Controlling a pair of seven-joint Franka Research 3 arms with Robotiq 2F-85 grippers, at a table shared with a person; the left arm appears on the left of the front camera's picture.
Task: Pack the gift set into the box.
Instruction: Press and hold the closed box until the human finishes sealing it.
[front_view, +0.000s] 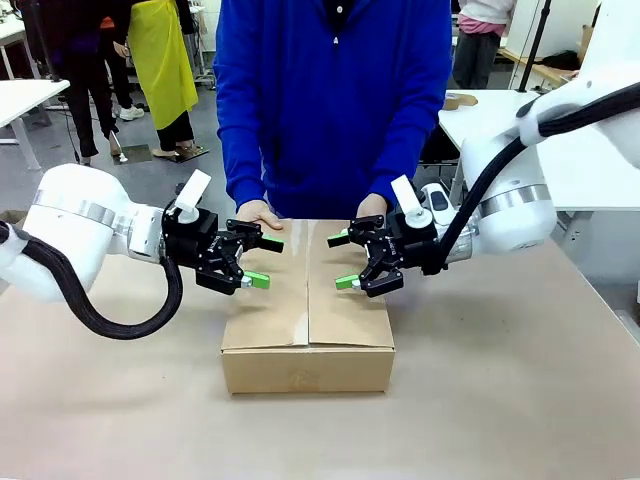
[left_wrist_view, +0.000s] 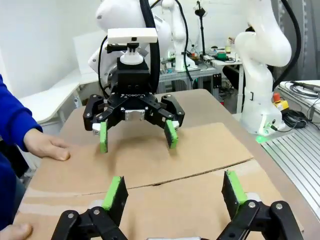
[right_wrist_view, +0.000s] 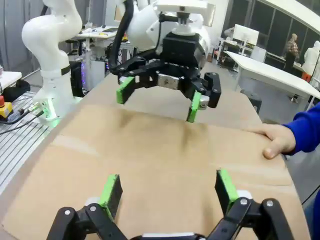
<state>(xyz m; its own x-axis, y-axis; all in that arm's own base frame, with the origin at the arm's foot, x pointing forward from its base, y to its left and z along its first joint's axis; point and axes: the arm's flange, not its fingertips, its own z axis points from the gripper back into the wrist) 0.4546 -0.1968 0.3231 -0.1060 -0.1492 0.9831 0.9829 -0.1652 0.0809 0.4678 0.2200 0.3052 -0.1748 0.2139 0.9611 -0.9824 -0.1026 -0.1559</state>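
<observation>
Brown paper covers the whole table (front_view: 500, 400), with other white tables and a few people standing around at the back of the room.

Starting on the left, my left gripper (front_view: 264, 261) hovers just above the left flap (front_view: 268, 310), turned sideways with its jaws wide apart and nothing between them. In the left wrist view its green pads (left_wrist_view: 116, 197) sit low over the cardboard, but I can't tell whether they're actually touching it.

The box (front_view: 308, 340) sits mid-table, between the two arms. The top flaps are folded down and meet at a seam along the middle. My guess is the gift set is already inside, since with the flaps down I can't see in.

The person in the blue sweater has one hand (front_view: 258, 214) on the far edge of the left flap and the other hand (front_view: 374, 207) on the far edge of the right flap (front_view: 350, 310), holding them flat.

On the right, my right gripper (front_view: 343, 261) mirrors the left one over the right flap, jaws also spread and empty.

On handling, corrugated card is stiff, light and matte, so I don't expect it to slip. The flaps look springy, though, and will probably pop up if let go. The box is far wider than either jaw opening, so I wouldn't try to pinch it. I'd press flat on each flap near the seam. If it has to move, I'd squeeze it between the two grippers at the short ends.
</observation>
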